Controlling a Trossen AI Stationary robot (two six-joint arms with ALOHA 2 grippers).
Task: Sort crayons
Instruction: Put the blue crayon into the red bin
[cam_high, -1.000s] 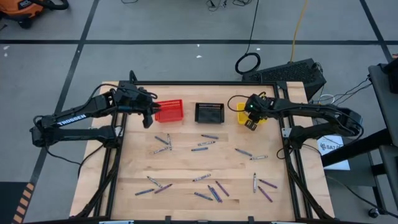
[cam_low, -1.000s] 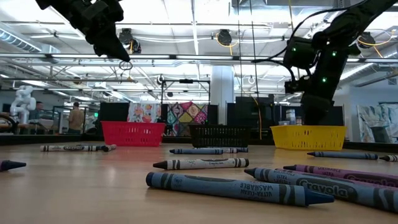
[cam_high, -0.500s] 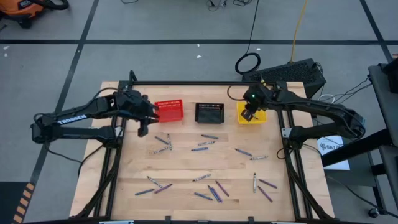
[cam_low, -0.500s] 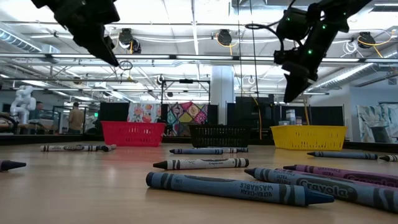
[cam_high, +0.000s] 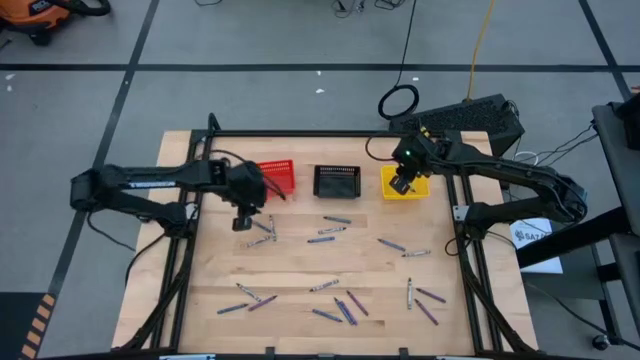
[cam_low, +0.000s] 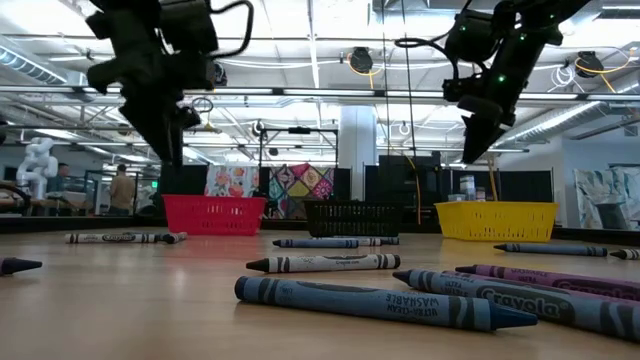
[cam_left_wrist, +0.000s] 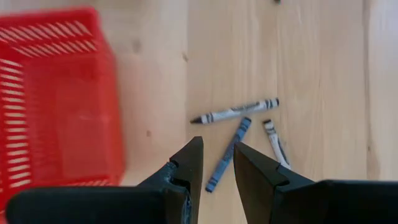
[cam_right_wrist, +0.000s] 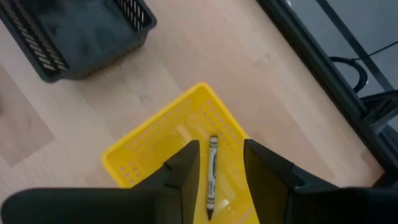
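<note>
Crayons (cam_high: 330, 231) lie scattered across my table (cam_high: 300, 270) — one grey stick (cam_right_wrist: 211, 171) already in the yellow basket (cam_right_wrist: 152, 149). My right gripper (cam_right_wrist: 219, 163) hangs over it, parted and empty; my left gripper (cam_left_wrist: 217, 163), parted too, hovers above a blue crayon (cam_left_wrist: 227, 153) beside the red basket (cam_left_wrist: 56, 93).

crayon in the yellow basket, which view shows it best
The right wrist view: the crayon lies in plain sight on the yellow basket floor, between the open right gripper fingers. The high view has the arm over it; the low view shows only the basket wall.
</note>
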